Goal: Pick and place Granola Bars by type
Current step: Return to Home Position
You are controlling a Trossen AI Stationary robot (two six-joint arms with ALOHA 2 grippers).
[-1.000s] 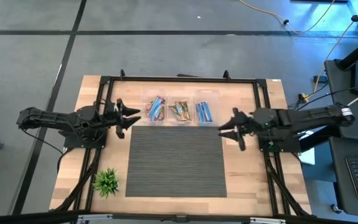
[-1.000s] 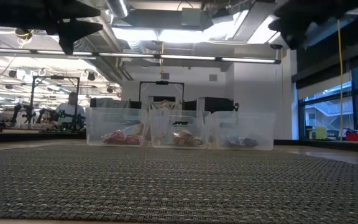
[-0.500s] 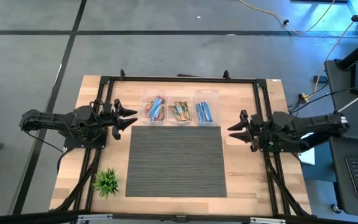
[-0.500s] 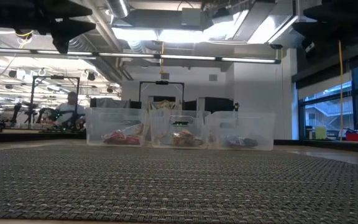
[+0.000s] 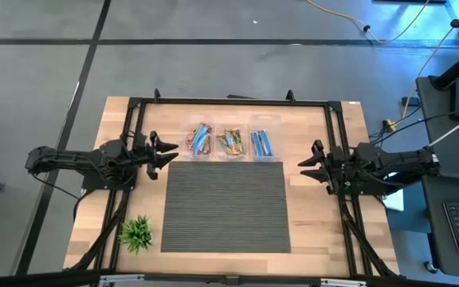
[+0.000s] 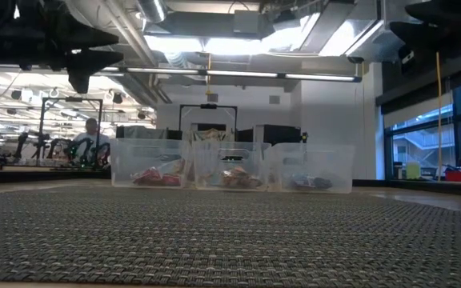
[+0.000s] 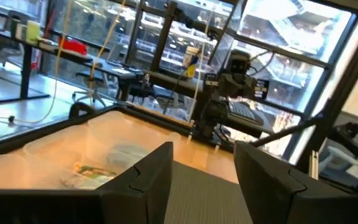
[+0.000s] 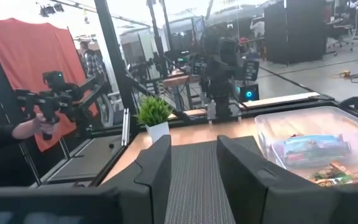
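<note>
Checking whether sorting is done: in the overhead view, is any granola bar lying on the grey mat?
No, the granola bars all lie inside the three clear bins beyond the mat, none on it.

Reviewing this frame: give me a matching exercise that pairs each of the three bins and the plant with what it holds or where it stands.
Column one:
1. left bin
2. middle bin
3. right bin
4. plant

Column two:
A. holds blue bars
B. stands beside the near left corner of the mat
C. holds tan-gold bars
D. holds red multicoloured bars

Pairs: 1-D, 2-C, 3-A, 4-B.
</note>
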